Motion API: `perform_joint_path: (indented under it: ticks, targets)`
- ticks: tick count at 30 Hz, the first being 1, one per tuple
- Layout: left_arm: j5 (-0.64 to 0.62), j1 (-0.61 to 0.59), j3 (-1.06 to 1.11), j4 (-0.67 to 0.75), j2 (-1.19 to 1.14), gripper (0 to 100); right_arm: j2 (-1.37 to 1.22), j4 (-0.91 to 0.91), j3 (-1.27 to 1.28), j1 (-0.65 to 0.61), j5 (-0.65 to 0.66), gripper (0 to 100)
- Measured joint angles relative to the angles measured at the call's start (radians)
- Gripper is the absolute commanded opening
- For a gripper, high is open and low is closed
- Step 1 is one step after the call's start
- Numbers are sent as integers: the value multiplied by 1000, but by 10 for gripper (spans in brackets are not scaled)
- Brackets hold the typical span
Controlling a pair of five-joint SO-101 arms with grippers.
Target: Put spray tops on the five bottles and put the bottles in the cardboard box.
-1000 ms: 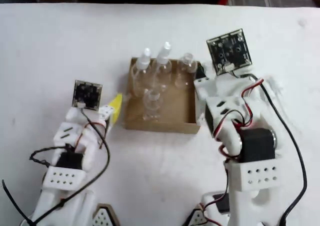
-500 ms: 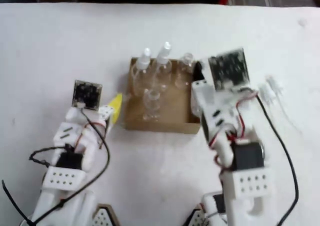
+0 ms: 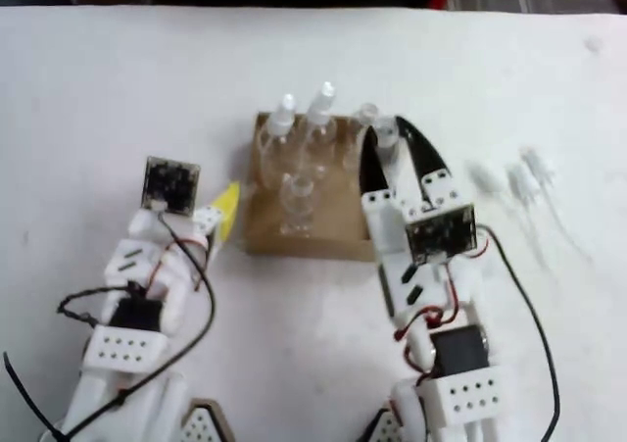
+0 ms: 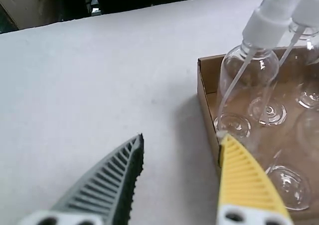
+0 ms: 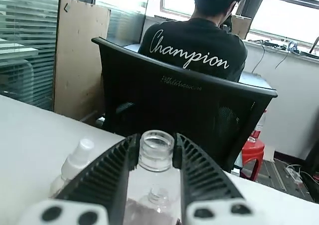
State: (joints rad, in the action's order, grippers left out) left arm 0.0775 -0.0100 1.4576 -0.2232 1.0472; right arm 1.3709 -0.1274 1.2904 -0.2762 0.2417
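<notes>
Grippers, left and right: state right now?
Left gripper: open, holding nothing, beside the cardboard box.
Right gripper: fingers closed on the neck of an uncapped bottle.

Table (image 3: 108,99): white, matte surface, running across the whole high view. Cardboard box (image 3: 312,242) lies flat on it near the centre, open side up. Three loose spray tops (image 3: 517,183) lie on the bare surface to the right of the box, close together and apart from it. Their thin dip tubes point toward the near right.
</notes>
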Motion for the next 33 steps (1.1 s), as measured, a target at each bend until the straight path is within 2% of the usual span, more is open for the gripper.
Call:
perform_joint_path:
  ticks: [3,10,19,33]
  targets:
    - [0,0,0,0,0,233,2,84,78,-2,0,16]
    - [0,0,0,0,0,233,2,413,262,-2,0,16]
    - [0,0,0,0,0,233,0,446,373,0,2,16]
    - [0,0,0,0,0,233,2,450,391,-2,2,16]
